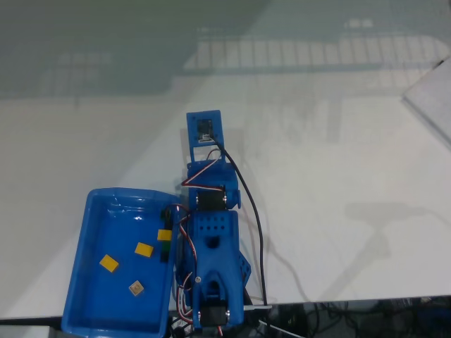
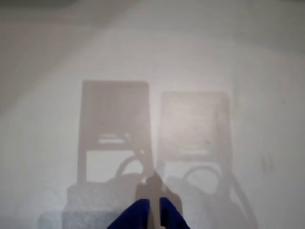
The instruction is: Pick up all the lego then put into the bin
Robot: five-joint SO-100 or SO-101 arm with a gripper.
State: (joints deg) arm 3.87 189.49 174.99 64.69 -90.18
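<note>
In the fixed view the blue arm (image 1: 211, 246) sits folded beside the bin (image 1: 88, 282), which holds the lego (image 1: 144, 248). In the wrist view the hand (image 2: 154, 210) hangs over bare white bench (image 2: 238, 57), tips nearly pressed together, pinching nothing

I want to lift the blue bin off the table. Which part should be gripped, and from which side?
Probably the raised rim of the bin on its outer long side, left in the fixed view, approached from above. The rim is thin enough to pinch, and that side is away from the arm. The gripper looks nearly shut.
</note>
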